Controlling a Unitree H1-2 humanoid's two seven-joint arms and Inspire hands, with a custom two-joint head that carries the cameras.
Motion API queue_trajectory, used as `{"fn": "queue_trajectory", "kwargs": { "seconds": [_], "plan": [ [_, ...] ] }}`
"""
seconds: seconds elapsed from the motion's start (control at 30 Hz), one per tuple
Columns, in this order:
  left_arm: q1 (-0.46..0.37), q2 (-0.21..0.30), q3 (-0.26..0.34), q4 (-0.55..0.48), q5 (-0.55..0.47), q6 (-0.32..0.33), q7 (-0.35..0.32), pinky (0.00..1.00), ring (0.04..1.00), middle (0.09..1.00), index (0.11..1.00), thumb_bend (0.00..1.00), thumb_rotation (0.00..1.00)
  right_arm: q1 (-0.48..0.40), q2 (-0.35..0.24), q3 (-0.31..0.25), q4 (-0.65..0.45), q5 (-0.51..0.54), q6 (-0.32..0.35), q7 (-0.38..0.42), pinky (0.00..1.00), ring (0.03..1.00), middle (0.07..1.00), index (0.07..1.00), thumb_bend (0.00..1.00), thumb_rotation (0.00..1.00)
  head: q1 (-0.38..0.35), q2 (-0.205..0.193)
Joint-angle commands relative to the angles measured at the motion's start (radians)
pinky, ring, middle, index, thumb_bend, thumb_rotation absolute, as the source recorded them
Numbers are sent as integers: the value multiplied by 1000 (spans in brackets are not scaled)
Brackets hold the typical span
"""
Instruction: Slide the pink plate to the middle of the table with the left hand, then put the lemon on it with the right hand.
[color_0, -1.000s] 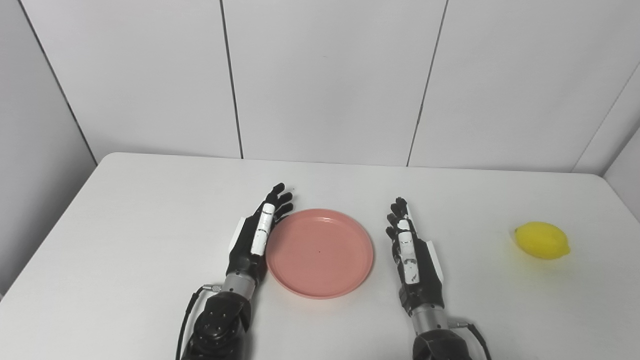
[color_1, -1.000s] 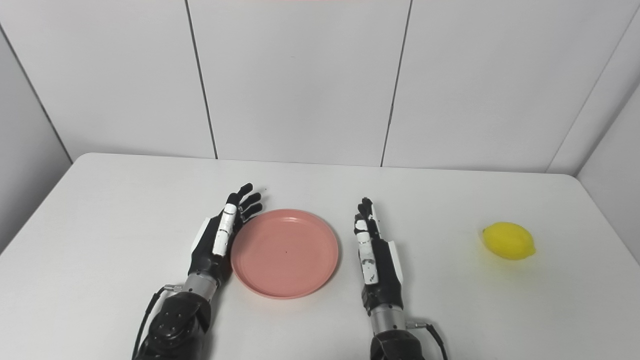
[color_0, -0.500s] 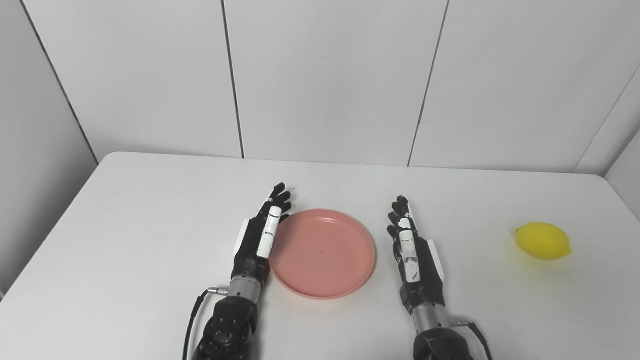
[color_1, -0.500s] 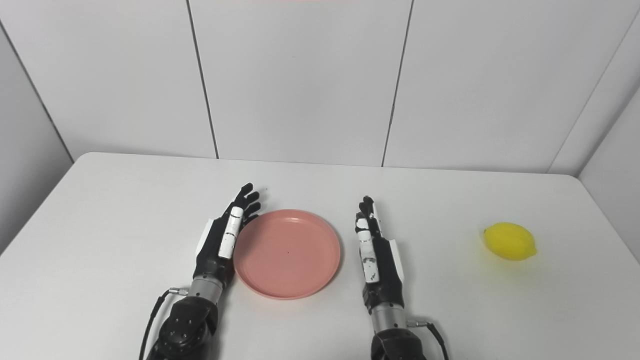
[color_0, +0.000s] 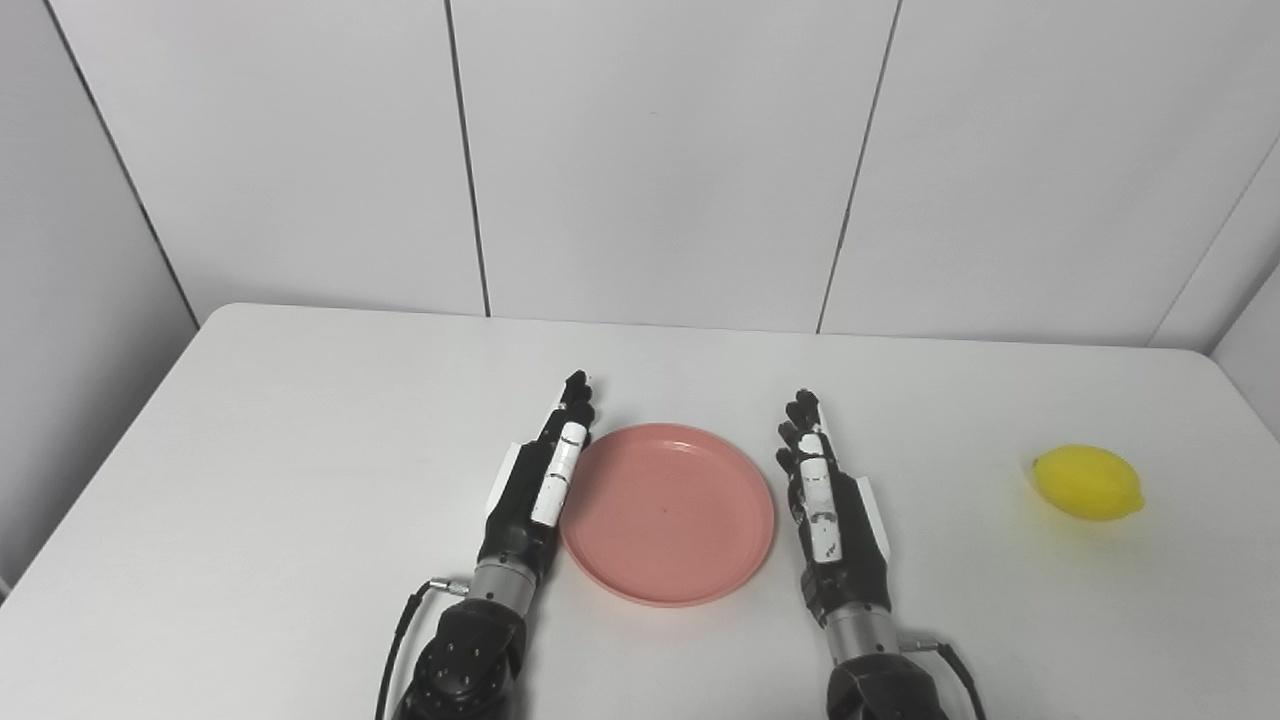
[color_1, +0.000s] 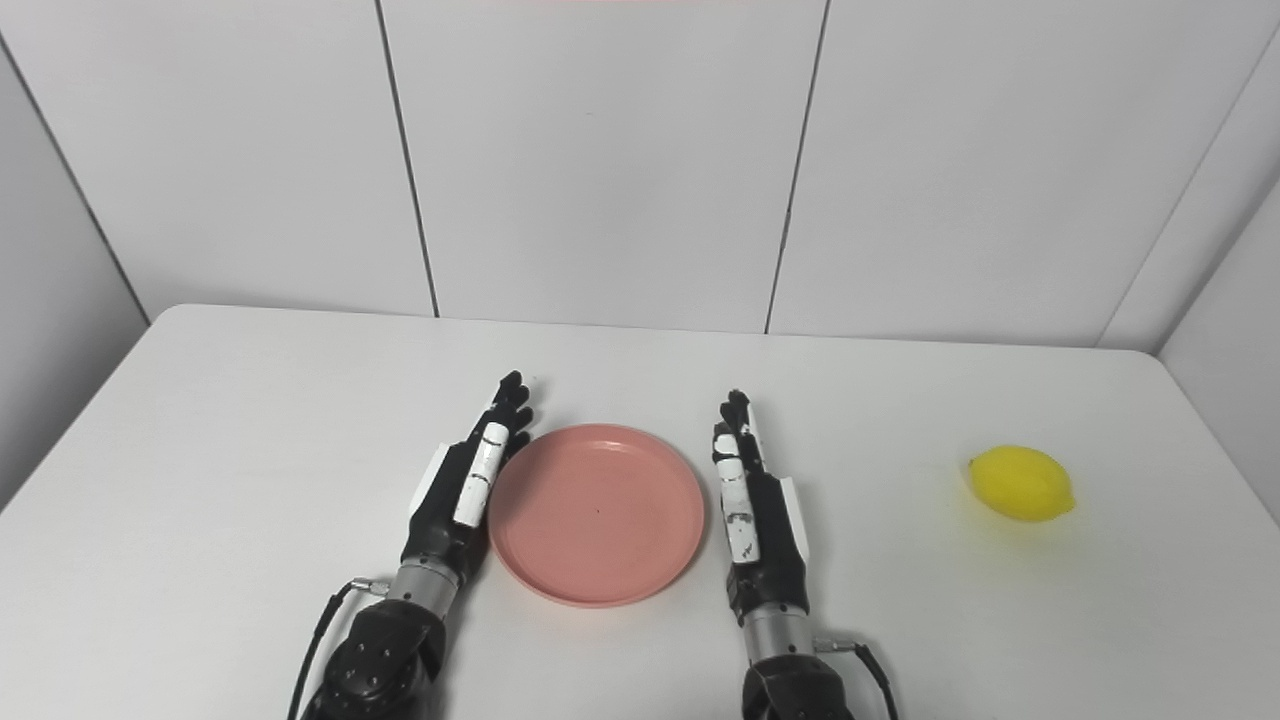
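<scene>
Pink plate (color_0: 668, 515) lies flat near the middle of the white counter (color_0: 250, 470), between my two robot hands. I note the left robot hand (color_0: 535, 485) set edge-on against the plate's left rim, fingers straight and together, gripping nothing. The right robot hand (color_0: 828, 510) rests just beside the right rim, likewise flat and empty; I cannot tell whether it touches the rim. The lemon (color_0: 1088, 482) sits well apart, near the counter's right edge. Risks, in my judgement: any further push from the left would drive the plate into the right robot hand, tilting it or riding it up over the fingers. The push bears only on the low rim, so the fingers could slip over it and the plate could turn instead of sliding. The lemon is rounded and smooth; a poorly centred grasp could roll it off the near edge.
</scene>
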Motion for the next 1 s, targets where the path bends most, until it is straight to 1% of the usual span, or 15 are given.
{"fn": "queue_trajectory", "kwargs": {
  "seconds": [0.0,0.2,0.4,0.57,0.67,0.73,0.8,0.87,0.97],
  "plan": [
    [13,-13,-8,3,-14,-28,-20,969,979,995,998,571,1000,-32,8,0,-31,-8,-28,-6,1000,1000,1000,1000,743,1000,1,0],
    [9,-10,-1,17,-20,-49,-26,975,982,996,997,581,1000,-30,8,0,-31,-7,-33,-6,1000,1000,1000,1000,746,1000,-2,-1],
    [10,4,-1,19,28,-43,7,949,969,988,989,581,1000,-28,7,-5,-37,-10,-32,-13,1000,1000,1000,1000,733,1000,-1,-1],
    [8,8,3,29,50,-58,23,944,964,981,981,579,1000,-28,3,-7,-46,-22,-23,-25,1000,1000,1000,1000,746,1000,-7,-1],
    [10,13,1,31,95,-59,58,928,950,969,967,576,1000,-30,4,-18,-53,-41,-28,-50,1000,1000,1000,999,762,1000,-10,0],
    [12,12,5,31,109,-56,71,932,948,965,959,600,1000,-33,5,-28,-56,-45,-34,-63,1000,1000,996,986,779,1000,-13,0],
    [12,12,8,34,111,-55,73,949,957,969,961,613,1000,-35,8,-39,-58,-51,-43,-78,1000,1000,985,975,774,994,-15,1],
    [15,14,7,30,109,-52,69,969,964,975,968,612,1000,-37,7,-53,-67,-44,-51,-90,1000,999,975,961,754,967,-17,2],
    [18,17,5,28,116,-56,72,973,967,976,970,610,1000,-38,-13,-57,-81,-54,-44,-84,1000,1000,981,965,757,958,-22,6]
  ]
}}
